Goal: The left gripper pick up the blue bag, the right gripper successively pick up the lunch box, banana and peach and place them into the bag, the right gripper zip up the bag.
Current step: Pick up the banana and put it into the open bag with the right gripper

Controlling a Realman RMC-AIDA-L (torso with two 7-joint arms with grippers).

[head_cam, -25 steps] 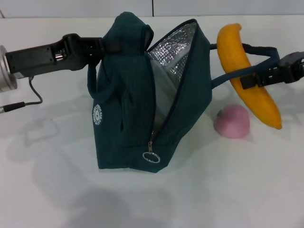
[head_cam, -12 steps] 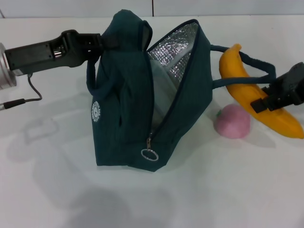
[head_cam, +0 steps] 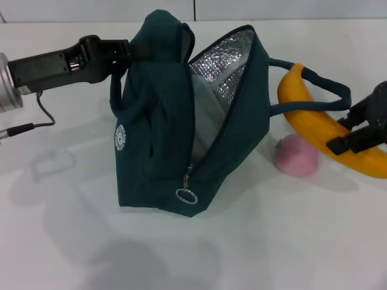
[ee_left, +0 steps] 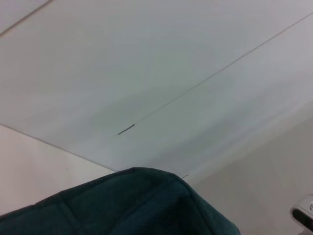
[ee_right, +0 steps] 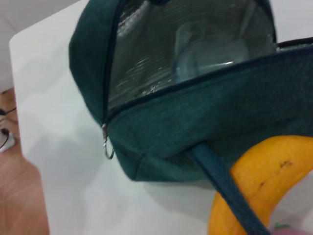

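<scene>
Surface: white table [head_cam: 254, 254] is carrying everything.
Bag: blue bag [head_cam: 163, 151] is sitting on it, mouth open.
Peach: peach [head_cam: 296, 155] is lying just beside the bag.

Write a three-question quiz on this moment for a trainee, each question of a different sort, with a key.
1. True or false: the peach is already inside the blue bag.
2. Which gripper holds the banana? A) the left gripper B) the right gripper C) neither
3. Fill in: the clear lunch box lies ____ the bag.

Key
1. False. The peach sits on the table beside the bag.
2. B. The left gripper grips the bag near its top and holds it up.
3. Inside, against the silver lining.
</scene>
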